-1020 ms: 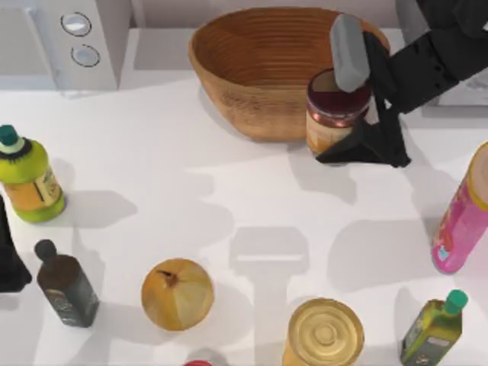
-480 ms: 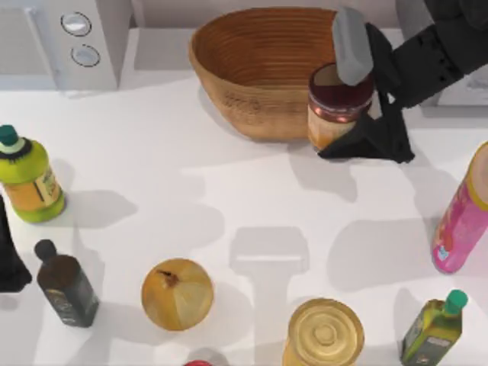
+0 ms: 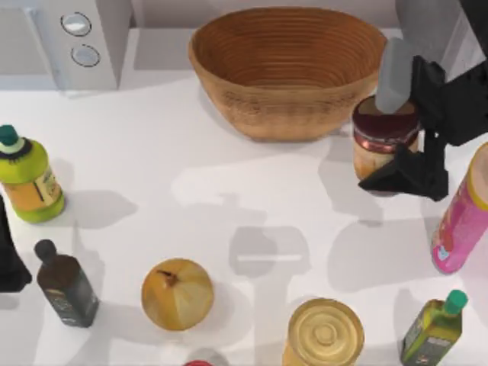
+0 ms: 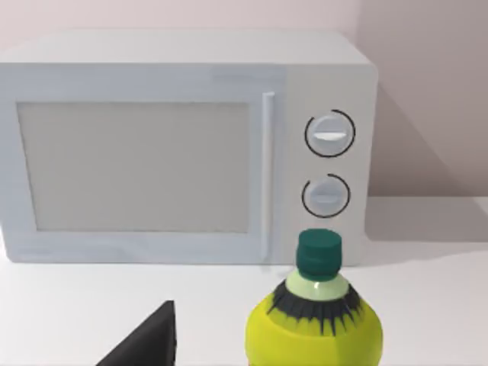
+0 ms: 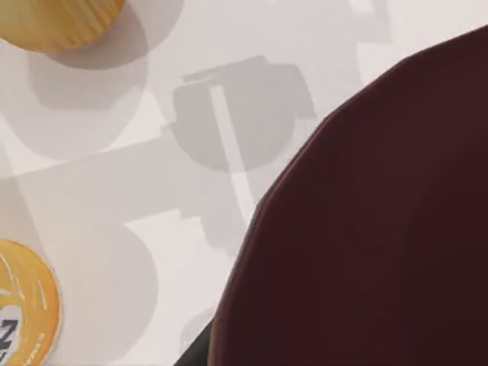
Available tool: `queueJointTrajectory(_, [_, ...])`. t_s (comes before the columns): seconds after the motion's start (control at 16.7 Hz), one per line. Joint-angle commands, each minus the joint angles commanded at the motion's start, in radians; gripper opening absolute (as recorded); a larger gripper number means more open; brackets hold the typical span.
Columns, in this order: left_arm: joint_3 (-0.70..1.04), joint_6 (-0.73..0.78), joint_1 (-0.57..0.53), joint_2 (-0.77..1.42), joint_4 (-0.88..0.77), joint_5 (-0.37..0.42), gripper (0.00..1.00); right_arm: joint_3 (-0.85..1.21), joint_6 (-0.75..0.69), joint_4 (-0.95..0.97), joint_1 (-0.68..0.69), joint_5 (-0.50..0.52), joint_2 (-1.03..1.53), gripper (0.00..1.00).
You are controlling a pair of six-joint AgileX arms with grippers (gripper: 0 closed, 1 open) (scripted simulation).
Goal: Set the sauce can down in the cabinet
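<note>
Top view: white worktop, cabinet at far right corner, wicker basket. Right claw grips sauce can, maroon top, orange label, now right of basket, shifted rightward from before. Left claw parked at left edge.

A plain white tabletop carries soft grey shadows cast from light above. Behind it rises a pale pinkish-beige wall, bare and evenly lit. A white microwave with two round knobs stands against the wall at the tabletop's left rear corner.
</note>
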Motion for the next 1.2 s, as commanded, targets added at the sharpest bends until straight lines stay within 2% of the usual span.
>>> queueJointTrajectory(0.78, [0.000,0.000,0.000,0.000,0.000,0.000,1.00,-0.863,0.597,0.538,-0.212,0.414,-1.086,0.00])
queueJointTrajectory(1.2, [0.000,0.000,0.000,0.000,0.000,0.000,1.00,-1.221,0.837,0.793,-0.266,0.561,-1.563,0.00])
